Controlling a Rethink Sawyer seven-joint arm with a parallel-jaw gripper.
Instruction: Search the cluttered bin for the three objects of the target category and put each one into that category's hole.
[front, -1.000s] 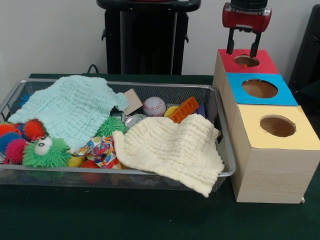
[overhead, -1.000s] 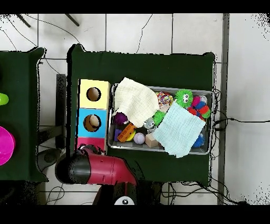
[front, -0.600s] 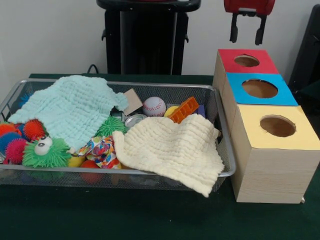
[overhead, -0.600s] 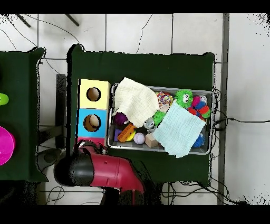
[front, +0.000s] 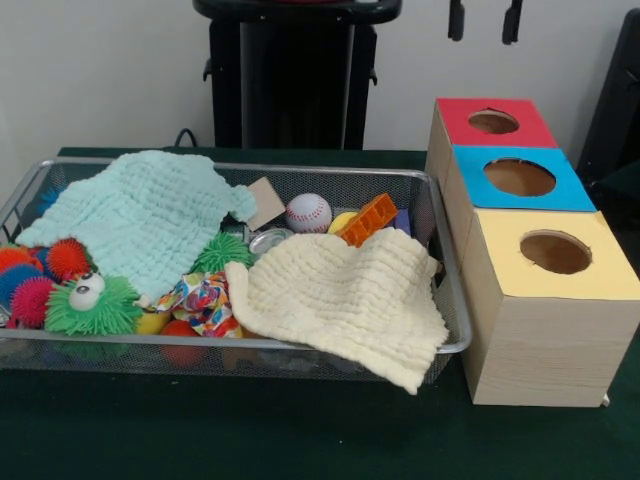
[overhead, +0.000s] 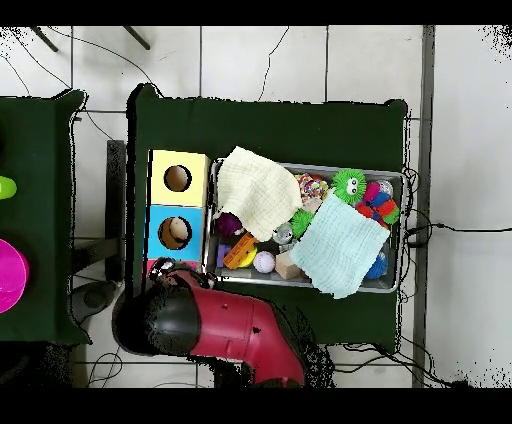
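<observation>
Bin (front: 448, 262) interior was largely blocked from above: a cream cloth (front: 345, 295) was draped over the near right corner and rim, a mint cloth (front: 140, 215) was spread over the far left. An open strip was left between them, where a baseball (front: 308, 212), an orange block (front: 367, 219) and a green spiky ball (front: 220, 252) lay exposed. Red hole (front: 493, 121), blue hole (front: 519, 177) and yellow hole (front: 555, 251) were seen unobstructed in the front view; overhead, the red box was covered by the arm (overhead: 215, 325).

No legible text, label, brand, number or sign appears in either view. The wooden box with red, blue and yellow tops (front: 530, 200) carries only plain colour panels, and the wire mesh bin (front: 440, 215) bears no marking.
</observation>
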